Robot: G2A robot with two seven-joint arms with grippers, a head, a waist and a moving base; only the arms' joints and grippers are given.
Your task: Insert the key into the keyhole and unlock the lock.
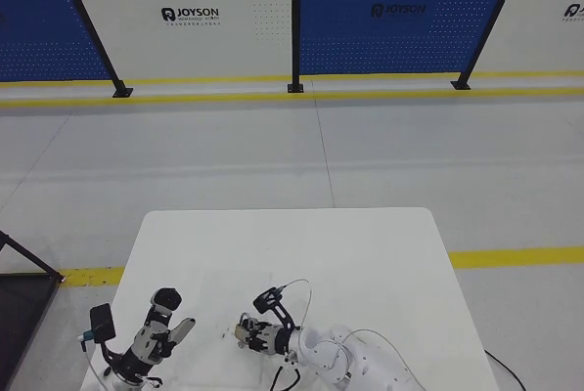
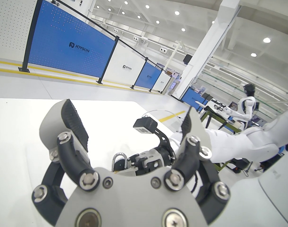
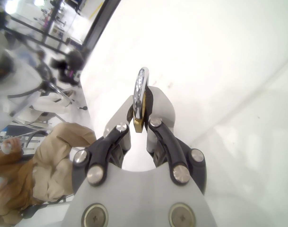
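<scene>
My right gripper [image 3: 140,95] is shut on a padlock [image 3: 139,100] with a brass body and a silver shackle, holding it just above the white table [image 3: 217,48]. In the top view the same right gripper [image 1: 245,333] holds the padlock [image 1: 239,332] near the table's front edge. My left gripper [image 2: 132,128] is open with nothing between its fingers [image 2: 74,124], and it points out over the table, past the padlock. From above, the left gripper [image 1: 176,313] sits a short way left of the lock. A tiny dark speck [image 1: 218,333] lies between them; I cannot tell what it is.
The white table [image 1: 370,254] stretches away behind both grippers. A black metal frame [image 1: 8,264] stands off its left side. Thin cables [image 1: 365,337] loop over the right arm. Blue and white fence panels [image 1: 389,34] line the far floor.
</scene>
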